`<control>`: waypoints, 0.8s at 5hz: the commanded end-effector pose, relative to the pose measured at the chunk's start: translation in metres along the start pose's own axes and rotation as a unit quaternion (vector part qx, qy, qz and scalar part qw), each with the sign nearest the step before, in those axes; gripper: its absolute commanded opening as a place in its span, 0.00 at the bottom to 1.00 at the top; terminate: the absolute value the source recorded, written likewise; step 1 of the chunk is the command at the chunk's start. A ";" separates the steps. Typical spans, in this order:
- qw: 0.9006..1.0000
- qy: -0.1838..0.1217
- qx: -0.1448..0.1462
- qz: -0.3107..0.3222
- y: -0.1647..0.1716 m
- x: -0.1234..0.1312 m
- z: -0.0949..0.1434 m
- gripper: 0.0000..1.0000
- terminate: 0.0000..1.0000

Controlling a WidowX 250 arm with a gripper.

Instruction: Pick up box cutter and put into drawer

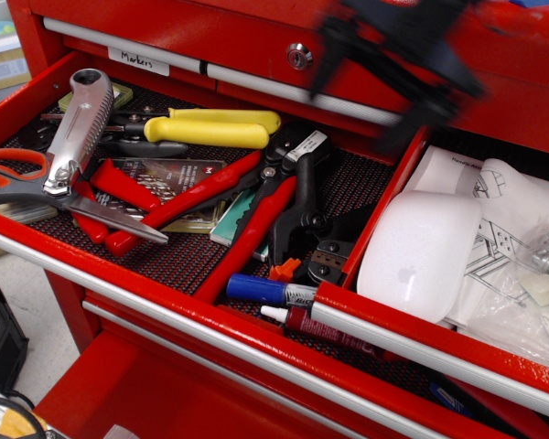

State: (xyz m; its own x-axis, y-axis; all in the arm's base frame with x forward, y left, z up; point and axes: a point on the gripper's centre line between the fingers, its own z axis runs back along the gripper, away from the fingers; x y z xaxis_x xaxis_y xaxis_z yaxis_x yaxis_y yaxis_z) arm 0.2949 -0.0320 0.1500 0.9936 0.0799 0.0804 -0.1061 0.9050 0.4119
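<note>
The silver-grey box cutter lies in the open red drawer at its far left, slanted, with its rounded end toward the back. It rests on top of other tools. My gripper is a dark motion-blurred shape at the top, above the divider between the two drawer compartments and far to the right of the box cutter. Its fingers look apart and hold nothing.
Orange-handled scissors lie under the box cutter, and yellow-handled pliers lie beside it. Red-handled tools, a black crimper and markers fill the middle. A white mouse and papers lie in the right compartment.
</note>
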 end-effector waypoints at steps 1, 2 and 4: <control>0.998 -0.061 -0.032 -0.002 0.087 -0.004 -0.023 1.00 0.00; 0.993 -0.093 -0.043 -0.056 0.134 -0.002 -0.042 1.00 0.00; 0.993 -0.093 -0.043 -0.056 0.134 -0.002 -0.042 1.00 0.00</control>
State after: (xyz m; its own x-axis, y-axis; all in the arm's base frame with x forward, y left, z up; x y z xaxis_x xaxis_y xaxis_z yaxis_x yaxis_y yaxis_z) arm 0.2807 0.1050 0.1502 0.9818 -0.0805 0.1722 0.0177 0.9406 0.3390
